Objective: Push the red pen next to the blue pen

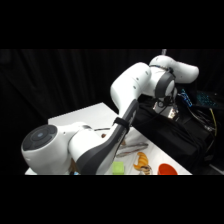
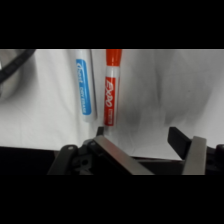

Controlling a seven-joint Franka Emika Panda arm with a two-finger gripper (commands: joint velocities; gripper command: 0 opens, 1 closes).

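You see the white arm (image 1: 100, 140) bent low over the white table (image 1: 85, 117), and its big round joint fills the lower left. To the right of it, near the front edge, lie grey metal tongs (image 1: 134, 148), a green block (image 1: 118, 168), a yellowish-brown object (image 1: 142, 162) and a round orange-red object (image 1: 167, 169). The arm's body hides the claw.
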